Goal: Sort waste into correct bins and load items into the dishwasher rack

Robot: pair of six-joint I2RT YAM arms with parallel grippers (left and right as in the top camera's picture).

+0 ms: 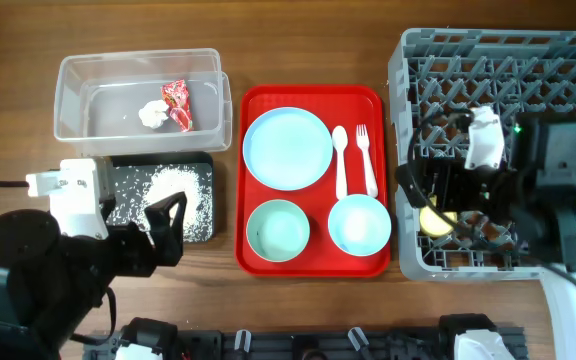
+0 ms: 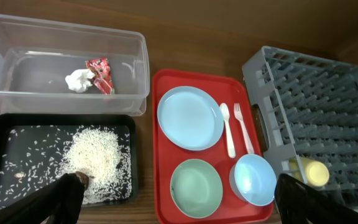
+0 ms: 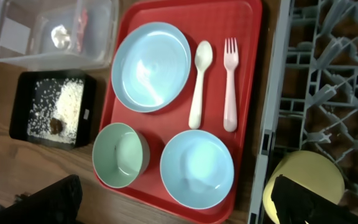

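Binned: wrapper, tissue in clear tub, rice in black tray | yellow cup in rack | pending on red tray: plate, green bowl, blue bowl, spoon, fork | my jaws, left and right: apart

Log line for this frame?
wrapper, tissue in clear tub; rice in black tray | rack: yellow cup | red tray: plate, mint bowl, blue bowl, spoon, fork | left gripper open | right gripper open

Bright, even light; sharp, soft shadows.
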